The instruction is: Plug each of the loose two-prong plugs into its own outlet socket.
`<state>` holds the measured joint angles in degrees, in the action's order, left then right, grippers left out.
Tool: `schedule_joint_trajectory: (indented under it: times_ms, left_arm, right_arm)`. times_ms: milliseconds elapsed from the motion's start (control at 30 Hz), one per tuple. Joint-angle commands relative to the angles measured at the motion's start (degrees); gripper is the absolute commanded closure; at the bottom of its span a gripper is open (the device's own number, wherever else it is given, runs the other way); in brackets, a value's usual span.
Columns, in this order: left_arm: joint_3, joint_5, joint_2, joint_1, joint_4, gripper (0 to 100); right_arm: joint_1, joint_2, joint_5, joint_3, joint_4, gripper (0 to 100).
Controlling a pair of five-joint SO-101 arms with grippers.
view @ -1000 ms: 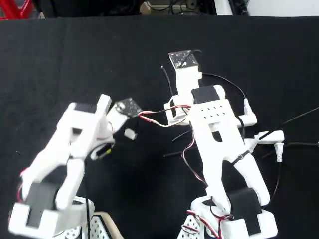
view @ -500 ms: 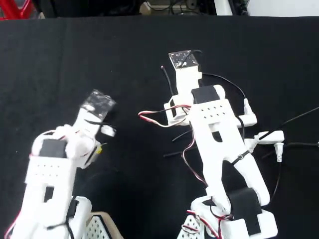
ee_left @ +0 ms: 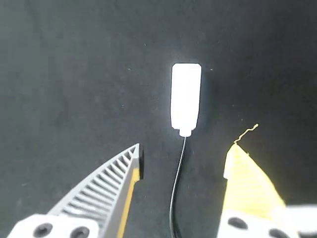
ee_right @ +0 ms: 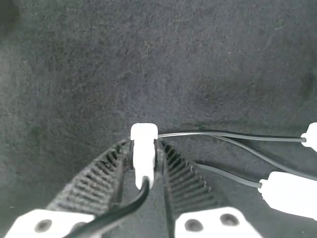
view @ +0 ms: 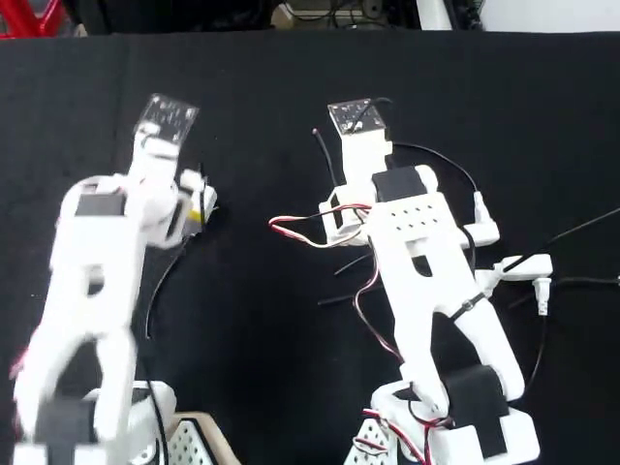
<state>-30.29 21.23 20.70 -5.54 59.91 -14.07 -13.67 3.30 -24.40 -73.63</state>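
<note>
Black cloth [view: 252,87] covers the table. A plug [ee_right: 144,136], judged light and rigid, is pinched across its sides by the right gripper [ee_right: 143,148]. At twelve o'clock, a white connector [ee_left: 185,96] lies ahead of the spread left gripper [ee_left: 185,147].

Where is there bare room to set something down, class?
Bare cloth lies along the far edge beyond both arms, and between left arm and right arm near their bases. Crowded: the right arm's outer side, with white plugs and black cables.
</note>
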Motion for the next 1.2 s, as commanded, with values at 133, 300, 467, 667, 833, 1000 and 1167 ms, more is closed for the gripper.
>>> schedule_joint_trajectory:
  times_ms: [133,300,467,667,833,1000,1167]
  left_arm:
    - [24.7,-1.3,-31.6,3.8,5.2,73]
    - [32.6,-1.4,-39.0,4.3,5.4,73]
    - [33.5,-1.4,-41.7,5.1,5.0,73]
    - [30.5,-1.3,-41.5,8.4,5.4,74]
    - [26.0,-1.1,-38.2,11.1,5.1,90]
    - [18.9,1.0,-32.9,13.4,5.0,94]
    - [9.3,2.0,-23.2,16.1,5.0,94]
  right_arm:
    - [0.4,-0.1,-1.4,0.8,-0.4,98.6]
    - [0.4,-0.1,-1.5,0.8,-0.4,98.6]
    - [0.4,-0.1,-1.5,0.8,-0.4,98.6]
    - [0.4,-0.1,-1.5,0.8,-0.4,98.6]
    - [0.4,-0.1,-1.6,0.8,-0.4,98.6]
    - [0.4,-0.1,-1.6,0.8,-0.4,98.6]
    - [0.4,-0.1,-1.6,0.8,-0.4,98.6]
